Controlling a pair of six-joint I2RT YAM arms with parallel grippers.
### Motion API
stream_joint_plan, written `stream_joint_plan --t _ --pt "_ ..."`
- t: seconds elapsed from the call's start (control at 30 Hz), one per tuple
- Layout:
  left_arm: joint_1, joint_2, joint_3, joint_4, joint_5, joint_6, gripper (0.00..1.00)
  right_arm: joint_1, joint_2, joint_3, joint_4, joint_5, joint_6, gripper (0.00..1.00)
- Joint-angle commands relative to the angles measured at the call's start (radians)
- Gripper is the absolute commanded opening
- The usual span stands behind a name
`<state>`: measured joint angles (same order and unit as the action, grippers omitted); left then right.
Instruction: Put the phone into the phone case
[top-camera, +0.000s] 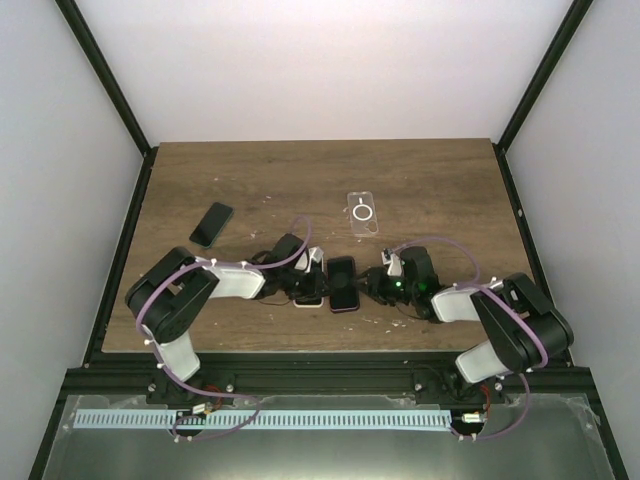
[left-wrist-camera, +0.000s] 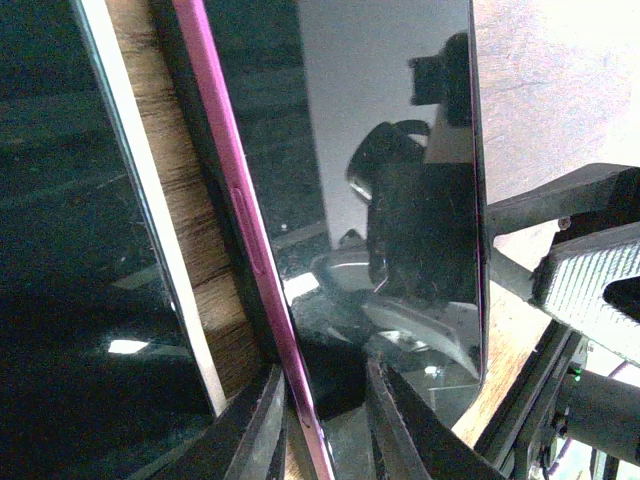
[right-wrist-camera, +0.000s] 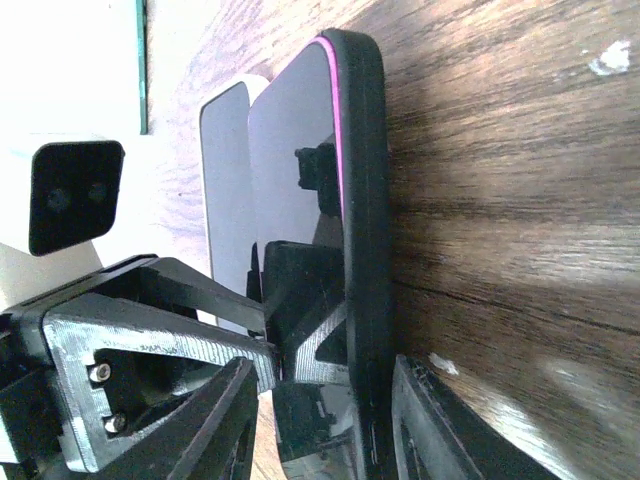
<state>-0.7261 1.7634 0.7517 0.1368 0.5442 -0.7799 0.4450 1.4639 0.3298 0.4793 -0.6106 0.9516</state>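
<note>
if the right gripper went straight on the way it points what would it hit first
The phone in the dark case: its edge sits between the fingers of the right gripper, so contact would come almost at once. The left gripper waits just beyond, though depth is unclear.

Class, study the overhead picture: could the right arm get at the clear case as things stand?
Probably yes. The clear case lies flat on the table just beyond the right fingers, nothing on it or between. But those fingers straddle the cased phone now, so they would have to back off first.
</note>
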Motion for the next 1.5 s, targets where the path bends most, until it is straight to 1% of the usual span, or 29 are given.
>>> stream_joint_plan --t 0.0,0.1,0.2,0.23,0.33,0.47,0.53,0.63,0.7,0.8,0.9,1.03,1.1,1.17,1.23,1.3,1.33,1.4,1.47 --pt "-0.009 0.006 -0.038 -0.020 0.010 0.037 0.25 0.022 0.030 0.013 0.170 -0.151 0.046 0.38" --pt "-0.006 -0.001 -0.046 -0.006 0.015 0.038 0.29 0.022 0.067 0.002 0.262 -0.190 0.093 0.38" --pt "-0.005 -0.002 -0.049 0.005 0.023 0.038 0.30 0.023 0.103 -0.010 0.359 -0.225 0.139 0.38" --pt "-0.005 -0.002 -0.050 0.008 0.025 0.038 0.28 0.023 0.110 -0.011 0.370 -0.229 0.142 0.38" --pt "0.000 0.004 -0.049 0.009 0.032 0.043 0.23 0.023 0.114 -0.015 0.345 -0.222 0.126 0.38" --pt "0.003 0.003 -0.053 0.015 0.033 0.043 0.21 0.024 0.126 -0.017 0.344 -0.250 0.120 0.38" --pt "0.004 0.001 -0.054 0.015 0.033 0.041 0.21 0.024 0.119 -0.008 0.272 -0.239 0.099 0.37" --pt "0.003 -0.002 -0.055 0.014 0.034 0.039 0.22 0.024 0.088 0.005 0.124 -0.173 0.024 0.30" --pt "0.005 -0.003 -0.054 0.015 0.033 0.035 0.22 0.024 0.079 0.010 0.071 -0.142 0.000 0.26" --pt "0.004 -0.002 -0.058 0.026 0.031 0.015 0.22 0.026 0.072 0.027 0.000 -0.114 -0.038 0.22" --pt "0.003 0.001 -0.066 0.063 0.043 -0.010 0.24 0.027 0.066 0.028 -0.004 -0.111 -0.046 0.16" --pt "0.008 -0.028 -0.069 0.066 0.056 -0.032 0.25 0.026 0.057 0.032 0.009 -0.126 -0.042 0.05" --pt "0.024 -0.078 -0.083 0.067 0.063 -0.046 0.28 0.026 0.035 0.034 0.017 -0.137 -0.043 0.01" --pt "0.055 -0.146 -0.112 0.089 0.087 -0.071 0.36 0.026 -0.005 0.035 0.017 -0.151 -0.054 0.01" --pt "0.096 -0.227 -0.135 0.103 0.124 -0.097 0.43 0.025 -0.063 0.039 -0.018 -0.156 -0.072 0.01" --pt "0.124 -0.319 -0.140 0.087 0.147 -0.109 0.50 0.024 -0.150 0.040 -0.053 -0.160 -0.082 0.01" --pt "0.133 -0.368 -0.133 0.056 0.146 -0.101 0.57 0.024 -0.185 0.039 -0.068 -0.164 -0.082 0.01" --pt "0.142 -0.455 -0.096 -0.041 0.135 -0.056 0.66 0.024 -0.261 0.039 -0.070 -0.178 -0.066 0.01" --pt "0.149 -0.519 -0.049 -0.131 0.131 -0.019 0.72 0.026 -0.323 0.038 -0.034 -0.215 -0.038 0.01"
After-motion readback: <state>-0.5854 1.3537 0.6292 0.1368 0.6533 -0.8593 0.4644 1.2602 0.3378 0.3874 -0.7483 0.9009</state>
